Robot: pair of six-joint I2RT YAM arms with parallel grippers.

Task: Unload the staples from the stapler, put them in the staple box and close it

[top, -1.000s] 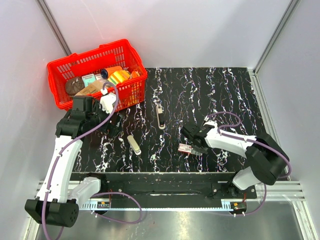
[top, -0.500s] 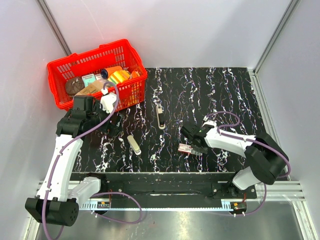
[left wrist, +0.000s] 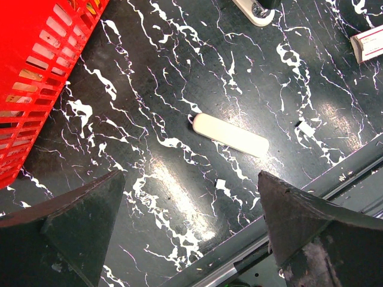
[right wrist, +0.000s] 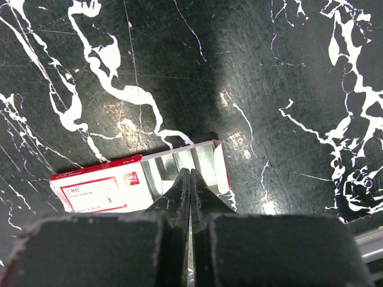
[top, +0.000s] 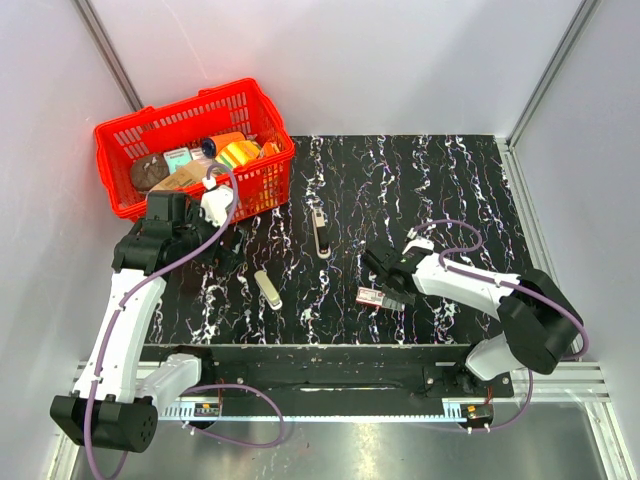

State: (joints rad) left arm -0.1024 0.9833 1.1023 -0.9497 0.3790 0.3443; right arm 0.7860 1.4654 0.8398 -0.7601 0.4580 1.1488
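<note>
I work on a black marble-patterned tabletop (top: 440, 180) veined with white and faint purple streaks, glossy enough to show soft patches of reflected light (left wrist: 179, 200). Plain white wall panels (top: 350, 60) close it in at the back and on both sides, joined at the corners by slanting silver aluminium posts (top: 108, 55). Along the near edge beneath me runs a silver slotted aluminium rail (top: 330, 408), and below that lies a dull grey brushed-metal floor plate (top: 380, 450).
</note>
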